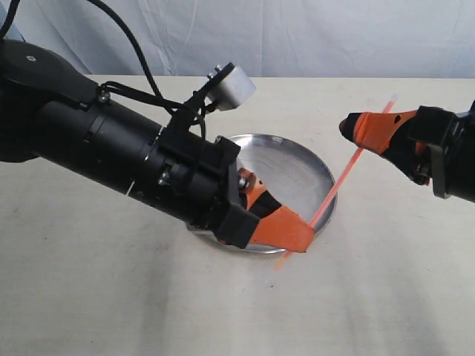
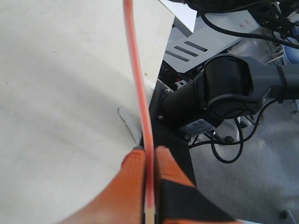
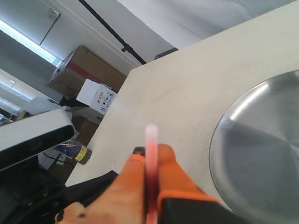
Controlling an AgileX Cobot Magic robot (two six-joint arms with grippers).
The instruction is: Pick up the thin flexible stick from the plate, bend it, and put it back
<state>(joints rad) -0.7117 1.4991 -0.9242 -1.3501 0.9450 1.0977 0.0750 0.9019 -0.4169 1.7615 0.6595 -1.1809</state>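
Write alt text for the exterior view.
A thin red-orange stick is held slanted over a shiny steel plate: the left gripper pinches it near its lower end, the right gripper near its upper end. It looks nearly straight.

1. White carton [image 3: 96, 95] beside the brown box [image 3: 86, 70], right wrist view: a dark printed mark, perhaps an X with small lettering, too small to read.
2. Pale sticker [image 2: 197, 126] on the black arm joint [image 2: 229, 88], left wrist view: print illegible.
3. Exterior view: no readable writing.
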